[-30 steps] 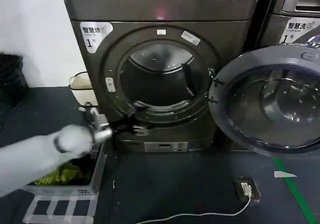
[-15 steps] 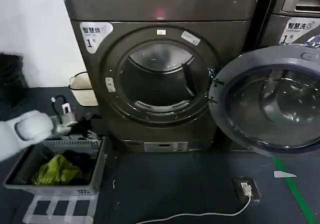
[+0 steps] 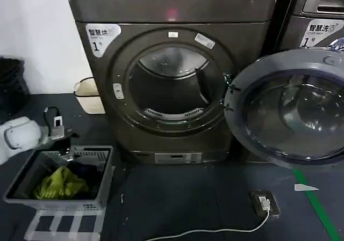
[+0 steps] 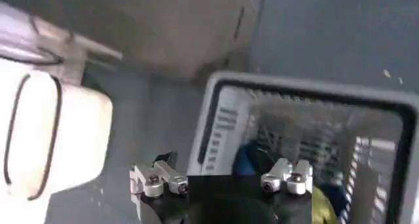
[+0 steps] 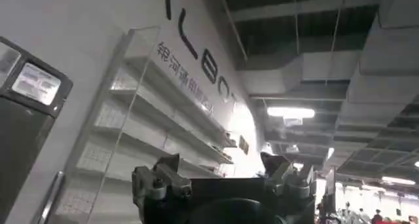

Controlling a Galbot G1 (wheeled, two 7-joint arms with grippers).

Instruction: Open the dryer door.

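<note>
The dryer door (image 3: 290, 109) hangs swung wide, well right of the left gripper (image 4: 221, 179). That gripper's fingers stand apart above a laundry basket (image 4: 308, 91). The right gripper (image 5: 222, 176), fingers spread, faces ceiling lights (image 5: 288, 112).

Dryer door (image 3: 293, 109) cropped at right

Door (image 3: 290, 108): grey matt plastic inner face, dark glossy glass. Dryer (image 3: 172, 80) front: brushed metallic grey, smooth. Below left gripper (image 4: 222, 179), with bare metal fingers: grey plastic slatted basket (image 3: 102, 179), soft cloth (image 3: 62, 183) inside.

Left gripper (image 4: 221, 179) apparently open; right gripper (image 5: 222, 178) spread
</note>
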